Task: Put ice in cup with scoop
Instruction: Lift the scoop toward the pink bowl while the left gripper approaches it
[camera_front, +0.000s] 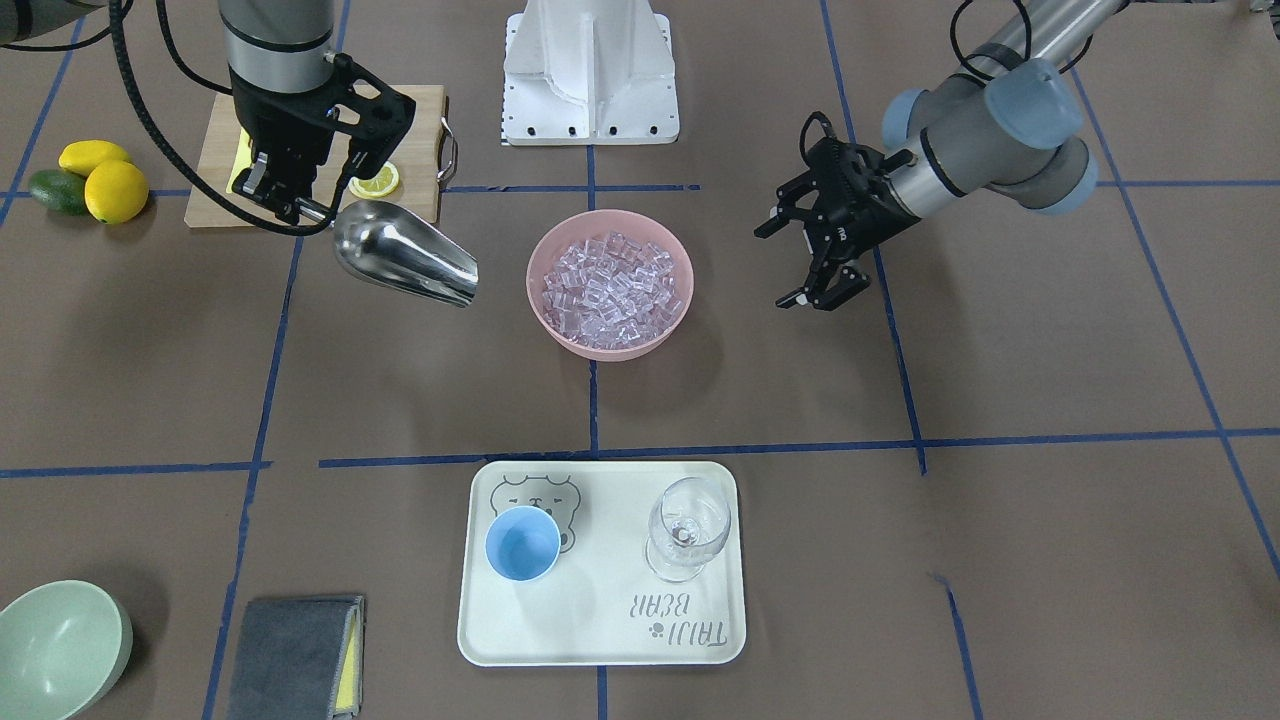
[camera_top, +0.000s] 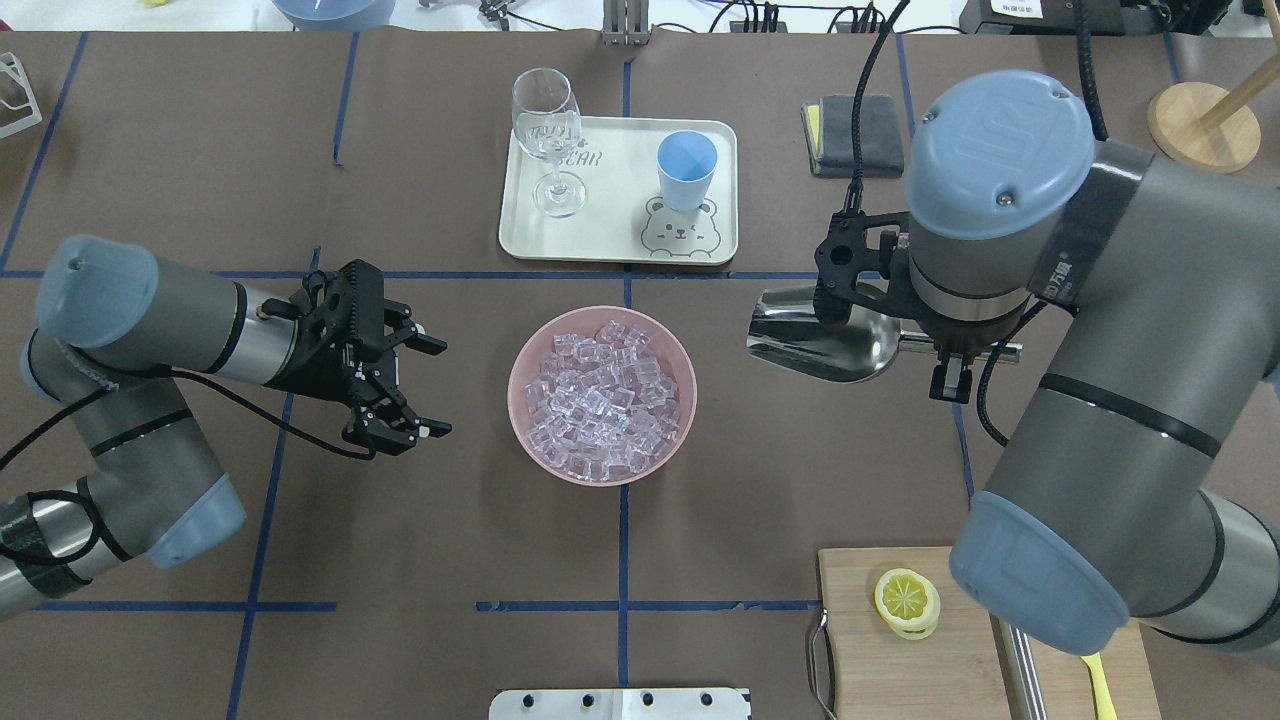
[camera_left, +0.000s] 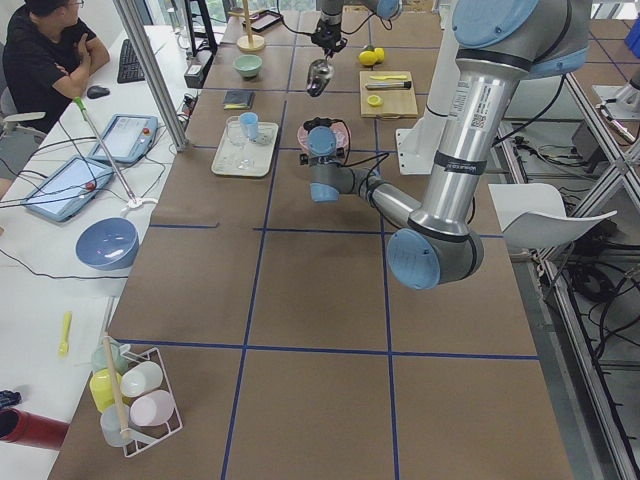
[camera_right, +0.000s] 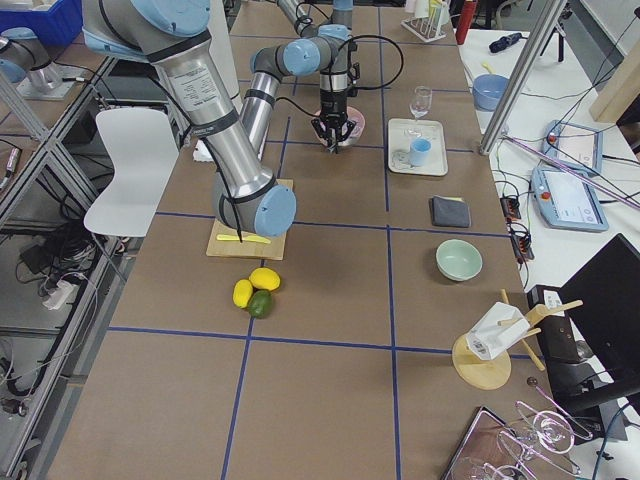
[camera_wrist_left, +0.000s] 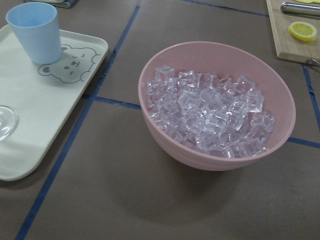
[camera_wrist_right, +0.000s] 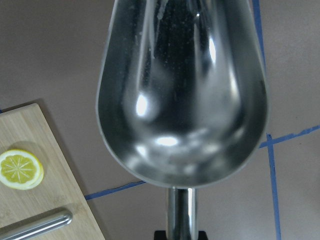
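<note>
Well, the right gripper clamps the empty shiny steel scoop by its handle. The left gripper gapes wide, holding nothing.

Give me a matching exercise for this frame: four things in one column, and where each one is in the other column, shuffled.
Things:
1. scoop
2. ice
3. cup
4. lemon slice

Places:
A. in the pink bowl
B. on the cutting board
C. held in the right gripper
D. on the tray

Pairs: 1-C, 2-A, 3-D, 4-B
</note>
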